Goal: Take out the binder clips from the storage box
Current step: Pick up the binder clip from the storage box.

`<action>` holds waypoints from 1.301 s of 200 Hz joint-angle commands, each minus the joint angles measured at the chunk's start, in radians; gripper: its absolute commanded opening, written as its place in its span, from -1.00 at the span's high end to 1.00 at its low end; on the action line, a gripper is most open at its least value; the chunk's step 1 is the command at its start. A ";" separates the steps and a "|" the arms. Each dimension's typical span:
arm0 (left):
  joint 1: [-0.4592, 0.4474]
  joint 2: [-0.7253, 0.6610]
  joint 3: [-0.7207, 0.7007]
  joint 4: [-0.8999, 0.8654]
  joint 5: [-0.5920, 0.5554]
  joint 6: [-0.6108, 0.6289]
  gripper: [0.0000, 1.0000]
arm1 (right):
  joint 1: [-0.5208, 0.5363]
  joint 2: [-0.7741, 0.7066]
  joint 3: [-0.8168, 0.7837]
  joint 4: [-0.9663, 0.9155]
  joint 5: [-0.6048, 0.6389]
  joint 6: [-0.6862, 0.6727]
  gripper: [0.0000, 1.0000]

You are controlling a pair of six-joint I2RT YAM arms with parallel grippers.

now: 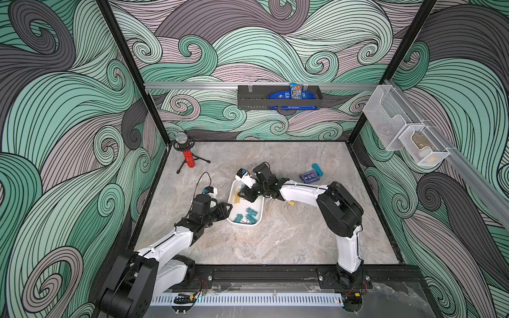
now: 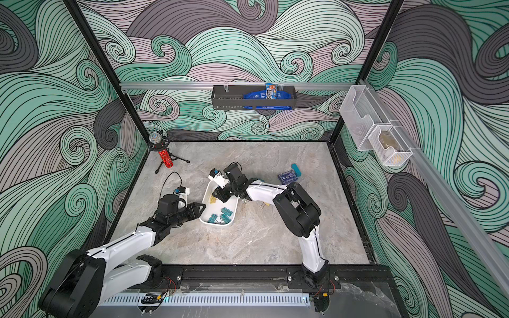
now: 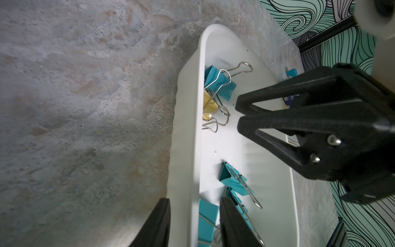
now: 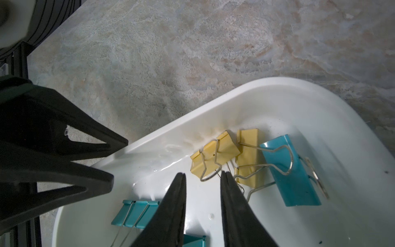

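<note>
1. My left end effector (image 3: 194, 198) is sitting at the left wall of the storage box (image 1: 243, 224). It is partly open, with 1 finger outside that wall and 1 inside, and it is clamping nothing. I am reading it as a brace.
2. The storage box is resting flat on the surface (image 1: 275, 242) between the 2 arms. It is looking light and smooth, so I am expecting it to skate if something snags.
3. Most binder clips (image 1: 248, 215) are lying inside the box. The teal ones are clustering at the end nearest the arm bases, and 2 yellow plus 1 teal are lying against the left wall farther along.
4. My right end effector (image 4: 203, 173) is hovering low inside the box, jaws a narrow gap apart and empty. Its tips are flanking the wire handle (image 4: 215, 159) of the nearest yellow clip (image 4: 222, 145).
5. I am judging these clips light, stiff and slick on their painted faces, with thin handles that pivot and tangle with neighbours. Pinching that wire loop is looking easiest, though the neighbour may drag along. Squeezing across the folded body is looking steadier.
6. At least 1 freed clip (image 1: 290, 203) is lying on the surface just beside the box, beneath the right arm.
</note>
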 commanded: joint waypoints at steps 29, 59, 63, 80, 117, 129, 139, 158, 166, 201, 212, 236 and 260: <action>-0.009 0.002 -0.001 0.021 0.009 -0.003 0.18 | 0.007 0.054 0.039 -0.022 0.002 0.012 0.40; -0.009 0.004 0.001 0.020 0.010 -0.004 0.18 | 0.007 0.068 0.046 -0.029 -0.001 0.014 0.43; -0.009 0.005 0.001 0.022 0.010 -0.003 0.18 | 0.007 0.070 0.048 -0.029 -0.003 0.013 0.44; -0.008 0.006 0.003 0.021 0.012 -0.003 0.18 | 0.007 0.073 0.051 -0.029 -0.008 0.012 0.50; -0.010 0.009 0.005 0.023 0.011 -0.003 0.18 | 0.007 0.067 0.057 -0.029 -0.006 0.010 0.60; -0.010 0.011 0.004 0.023 0.011 -0.002 0.17 | 0.008 0.067 0.059 -0.028 -0.003 0.010 0.64; -0.009 0.012 0.004 0.024 0.012 -0.002 0.17 | 0.007 0.065 0.058 -0.030 -0.003 0.010 0.69; -0.010 0.013 0.003 0.023 0.010 -0.002 0.17 | 0.007 0.054 0.049 -0.029 -0.003 0.008 0.80; -0.010 0.013 0.003 0.023 0.010 -0.002 0.18 | 0.007 0.045 0.043 -0.029 -0.002 0.006 0.85; -0.010 0.008 0.005 0.018 0.008 -0.001 0.17 | 0.008 0.005 0.027 -0.028 0.001 0.003 0.97; -0.011 0.007 0.007 0.014 0.004 0.001 0.17 | 0.008 -0.010 0.025 -0.028 -0.004 0.003 0.99; -0.011 0.004 0.007 0.010 0.001 0.003 0.17 | 0.008 -0.038 0.016 -0.028 -0.012 0.003 1.00; -0.011 0.002 0.013 -0.001 -0.003 0.007 0.17 | 0.008 -0.081 0.001 -0.029 -0.014 0.004 1.00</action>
